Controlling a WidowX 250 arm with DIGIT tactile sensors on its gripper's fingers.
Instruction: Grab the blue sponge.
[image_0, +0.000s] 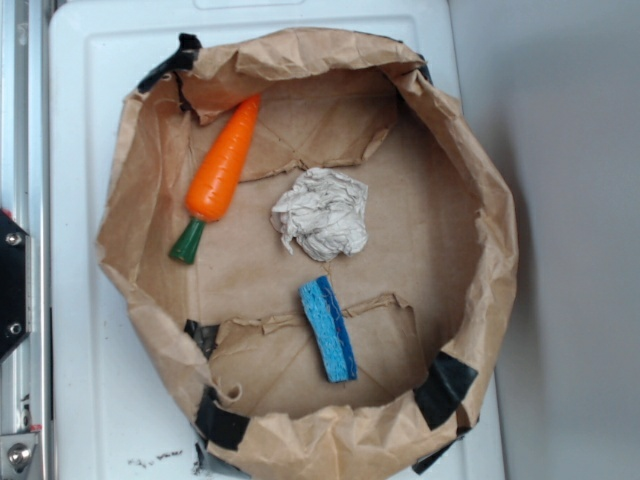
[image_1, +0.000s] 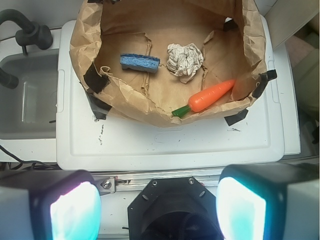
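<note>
**Brown paper wall stands between the claw and the sponge**

Brown paper, crumpled and rolled down at the top, forms a round walled tray (image_1: 127, 102) held in shape with black tape patches. In the wrist view its near wall rises ahead of the claw (image_1: 159, 207), and a bare strip of white lid (image_1: 165, 145) lies between that wall and the claw. The claw's two pads are spread wide, one at each lower corner of the wrist view, with nothing between them; it hangs high and well back from the tray, looking down and forward over the rim.

Inside the tray, the blue sponge (image_0: 328, 328) (image_1: 140, 63) lies ahead and to the left of the claw, on the paper floor, light blue with a darker strip along one long side. It sits apart from the walls, with open floor on all sides. A crumpled white paper ball (image_0: 321, 213) (image_1: 185, 59) lies near it, ahead of the claw and slightly right, not touching the sponge. An orange carrot (image_0: 222, 170) (image_1: 210, 95) with a green stem lies ahead and to the right, close against the near wall.

Left of the lid a grey sink basin (image_1: 25, 100) with a dark faucet shows in the wrist view.
</note>
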